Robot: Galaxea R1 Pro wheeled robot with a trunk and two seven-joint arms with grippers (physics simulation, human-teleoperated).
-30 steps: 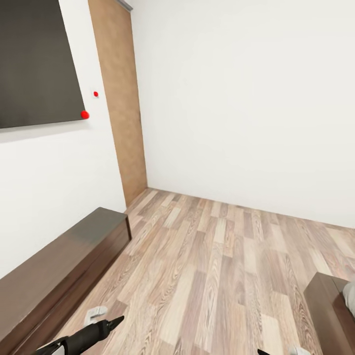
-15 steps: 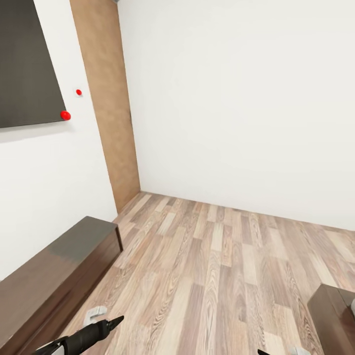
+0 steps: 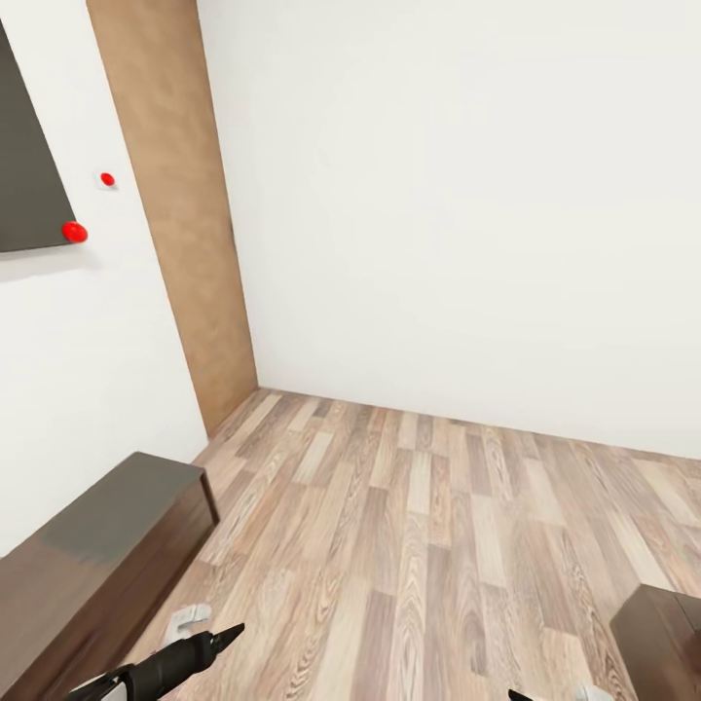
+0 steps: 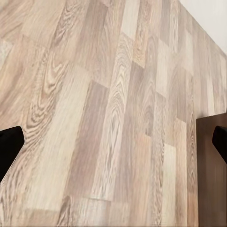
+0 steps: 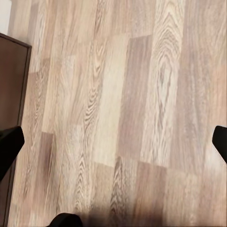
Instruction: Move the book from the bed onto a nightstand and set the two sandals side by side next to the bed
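Head view: corner of bedroom (image 3: 467, 195) — white walls, wood-plank floor (image 3: 419, 545) with planks running away from camera toward far wall. Tan door panel (image 3: 175, 214) at left; dark wall panel (image 3: 29, 185) with red dot markers beside it. Long low dark bench (image 3: 88, 574) along left wall. Dark brown bed frame corner (image 3: 667, 638) at lower right. Left gripper (image 3: 209, 643) low in frame — black fingertip pointing right. Left wrist view: fingertips (image 4: 9, 146) at opposite frame edges, spread wide, nothing between; dark wood edge (image 4: 210, 179) beside floor. Right wrist view: right gripper (image 5: 113, 142) likewise spread over bare planks.
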